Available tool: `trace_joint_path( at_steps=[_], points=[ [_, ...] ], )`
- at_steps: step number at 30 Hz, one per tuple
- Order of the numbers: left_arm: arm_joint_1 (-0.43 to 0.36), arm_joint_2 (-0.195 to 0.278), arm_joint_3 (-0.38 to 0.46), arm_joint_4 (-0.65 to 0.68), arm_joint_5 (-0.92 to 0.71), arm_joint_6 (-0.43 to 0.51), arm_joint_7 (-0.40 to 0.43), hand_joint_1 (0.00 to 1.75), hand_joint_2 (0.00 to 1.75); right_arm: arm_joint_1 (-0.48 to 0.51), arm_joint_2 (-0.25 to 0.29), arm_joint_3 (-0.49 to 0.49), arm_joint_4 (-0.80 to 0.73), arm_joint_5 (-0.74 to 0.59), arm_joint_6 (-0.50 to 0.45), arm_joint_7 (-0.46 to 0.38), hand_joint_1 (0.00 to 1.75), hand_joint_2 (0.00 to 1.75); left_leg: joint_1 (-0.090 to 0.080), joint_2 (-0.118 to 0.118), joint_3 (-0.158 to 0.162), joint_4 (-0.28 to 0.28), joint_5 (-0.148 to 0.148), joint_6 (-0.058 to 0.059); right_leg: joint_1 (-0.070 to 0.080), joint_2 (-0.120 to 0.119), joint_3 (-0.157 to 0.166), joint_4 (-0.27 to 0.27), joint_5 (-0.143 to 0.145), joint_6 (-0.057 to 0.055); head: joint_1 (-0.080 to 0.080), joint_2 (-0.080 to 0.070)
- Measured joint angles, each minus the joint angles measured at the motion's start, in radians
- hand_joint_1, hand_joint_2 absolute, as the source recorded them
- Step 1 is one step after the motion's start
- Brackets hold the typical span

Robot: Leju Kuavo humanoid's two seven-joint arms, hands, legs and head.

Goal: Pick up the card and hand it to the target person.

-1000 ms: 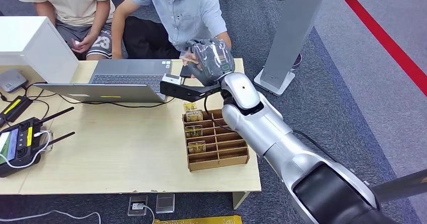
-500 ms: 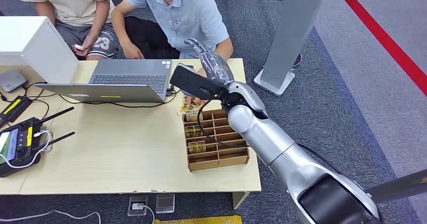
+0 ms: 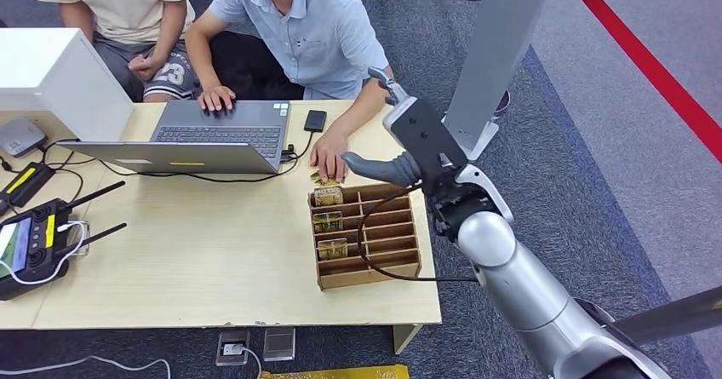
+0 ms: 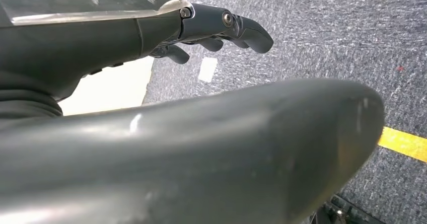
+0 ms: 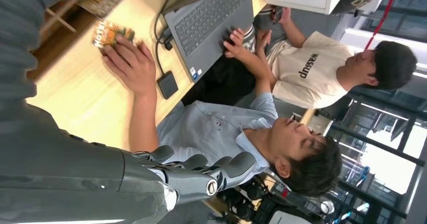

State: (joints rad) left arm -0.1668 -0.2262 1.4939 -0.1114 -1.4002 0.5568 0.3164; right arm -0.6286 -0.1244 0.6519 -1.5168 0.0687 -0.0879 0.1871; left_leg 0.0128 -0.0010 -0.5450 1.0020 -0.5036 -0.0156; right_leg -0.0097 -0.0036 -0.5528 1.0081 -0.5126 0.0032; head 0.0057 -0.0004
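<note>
Under person's hand, card

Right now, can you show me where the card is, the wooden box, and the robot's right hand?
card (image 3: 322,177), head view, its visible yellow edge under the person's hand.
wooden box (image 3: 371,273), head view, its front wall.
right hand (image 3: 407,145), head view, its middle.

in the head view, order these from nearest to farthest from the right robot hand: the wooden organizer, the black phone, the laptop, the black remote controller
Measured from the right robot hand:
1. Wooden organizer, just below and beside it.
2. Black phone, toward the table's far edge.
3. Laptop, farther left along the table.
4. Black remote controller, at the table's left end.
</note>
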Motion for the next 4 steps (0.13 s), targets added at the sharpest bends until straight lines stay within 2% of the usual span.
trace_joint_path(
  at_steps=[4],
  points=[
    [-0.001, 0.000, 0.000, 0.000, 0.015, -0.001, -0.008, 0.00, 0.00, 0.074, -0.057, -0.003, -0.108, -0.005, 0.011, 0.011, 0.00, 1.75, 0.000, 0.000, 0.000, 0.000, 0.000, 0.000, 0.000, 0.000, 0.000, 0.000, 0.000, 0.000, -0.001, 0.000]
  ],
)
